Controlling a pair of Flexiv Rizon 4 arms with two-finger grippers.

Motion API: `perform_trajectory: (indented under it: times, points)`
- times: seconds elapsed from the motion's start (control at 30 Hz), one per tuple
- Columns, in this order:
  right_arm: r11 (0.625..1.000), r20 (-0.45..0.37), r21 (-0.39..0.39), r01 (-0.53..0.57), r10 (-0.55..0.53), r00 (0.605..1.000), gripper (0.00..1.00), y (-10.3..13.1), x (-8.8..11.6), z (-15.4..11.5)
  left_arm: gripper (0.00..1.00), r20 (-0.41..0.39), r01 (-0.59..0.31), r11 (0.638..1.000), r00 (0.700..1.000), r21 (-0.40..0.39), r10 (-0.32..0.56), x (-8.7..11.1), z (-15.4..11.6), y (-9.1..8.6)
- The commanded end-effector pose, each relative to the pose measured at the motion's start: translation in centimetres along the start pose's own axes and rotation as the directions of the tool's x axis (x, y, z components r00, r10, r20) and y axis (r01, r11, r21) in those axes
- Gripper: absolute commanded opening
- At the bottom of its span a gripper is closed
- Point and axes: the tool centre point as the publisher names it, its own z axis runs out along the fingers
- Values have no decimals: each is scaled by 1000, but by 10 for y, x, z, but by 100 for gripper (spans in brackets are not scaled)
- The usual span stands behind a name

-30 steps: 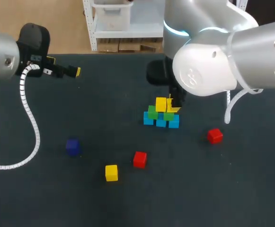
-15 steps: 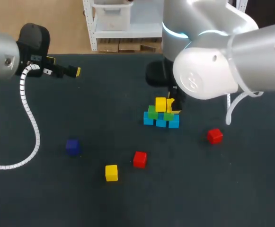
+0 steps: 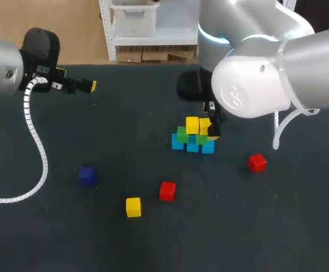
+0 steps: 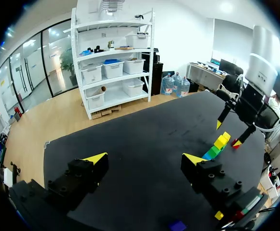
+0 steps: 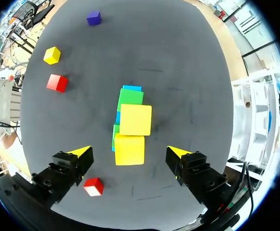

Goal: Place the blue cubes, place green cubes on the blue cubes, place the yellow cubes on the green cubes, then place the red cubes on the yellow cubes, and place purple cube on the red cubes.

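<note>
The stack stands mid-table: blue cubes [image 3: 193, 147] at the base, green cubes [image 3: 182, 135] on them, and two yellow cubes [image 3: 192, 124] [image 5: 129, 149] side by side on top. My right gripper [image 5: 129, 154] hangs open just above the nearer yellow cube, its fingers well clear on either side. Loose on the table lie a yellow cube [image 3: 133, 207], two red cubes [image 3: 167, 191] [image 3: 257, 162] and a purple cube [image 3: 86, 175]. My left gripper [image 4: 144, 159] is open and empty, high over the table's far left.
The loose cubes lie spread across the table's near half, left and right of the stack. Dark tabletop [image 3: 255, 226] surrounds them. The right arm's bulky elbow [image 3: 249, 85] hangs over the area behind the stack.
My right gripper has opened, letting go of the second yellow cube, which now rests on the green layer. The left arm has not moved.
</note>
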Motion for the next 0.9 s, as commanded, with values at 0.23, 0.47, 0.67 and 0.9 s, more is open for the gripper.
perform_trajectory:
  times: [0.23, 0.47, 0.67, 0.9]
  points:
    - [998, 66, -20, -60, 62, 996, 100, -5, 13, -13, 100, 4, -2, 1000, 1000, 12, 2, 1, 0, 3]
    - [985, 150, -64, -162, 170, 974, 100, -11, 41, -26, 100, 4, -2, 1000, 1000, 12, 2, 1, 0, 3]
    - [963, 202, -83, -258, 270, 942, 100, -23, 71, -32, 100, 4, -2, 1000, 1000, 12, 2, 1, 0, 3]
    - [926, 275, -93, -367, 378, 884, 100, -33, 99, -46, 100, 4, -2, 1000, 1000, 12, 2, 1, 0, 3]
